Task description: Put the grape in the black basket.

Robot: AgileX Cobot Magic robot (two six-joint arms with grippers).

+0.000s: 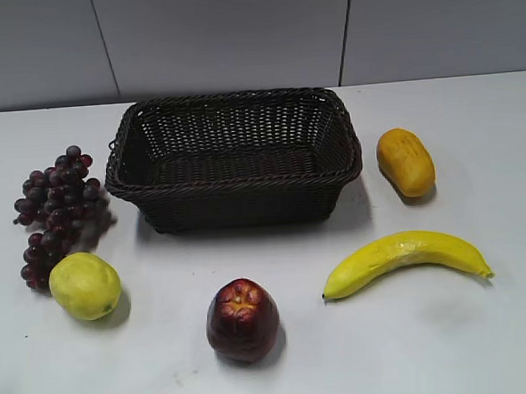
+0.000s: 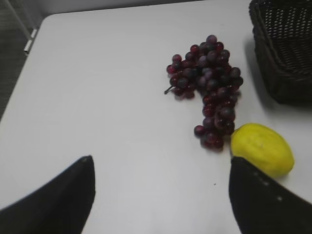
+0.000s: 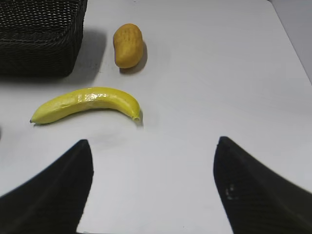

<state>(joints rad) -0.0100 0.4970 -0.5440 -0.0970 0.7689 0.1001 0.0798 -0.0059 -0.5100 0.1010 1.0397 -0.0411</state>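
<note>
Exterior: dark purple-red grape bunch [image 1: 57,214] is lying at 9 o'clock of the dark woven wicker basket [image 1: 234,156], just beside its left wall, outside it. A yellow-green lemon [image 1: 85,285] is touching the bunch's lower end at 6 o'clock. Neither arm is showing here. A dark red apple [image 1: 242,320], a yellow banana [image 1: 403,258] and an orange oval fruit [image 1: 405,161] are sitting apart, irrelevant.

Left wrist: left gripper [image 2: 161,192] is hovering with jaws spread wide, nothing between them; bunch at 12 o'clock of it, lemon at 2, basket corner at 1. I'd aim for the fat upper cluster, away from the lemon, and close around several grapes, not one.

Right wrist: right gripper [image 3: 153,187] is also spread and empty over bare table; I'd keep it parked.
</note>
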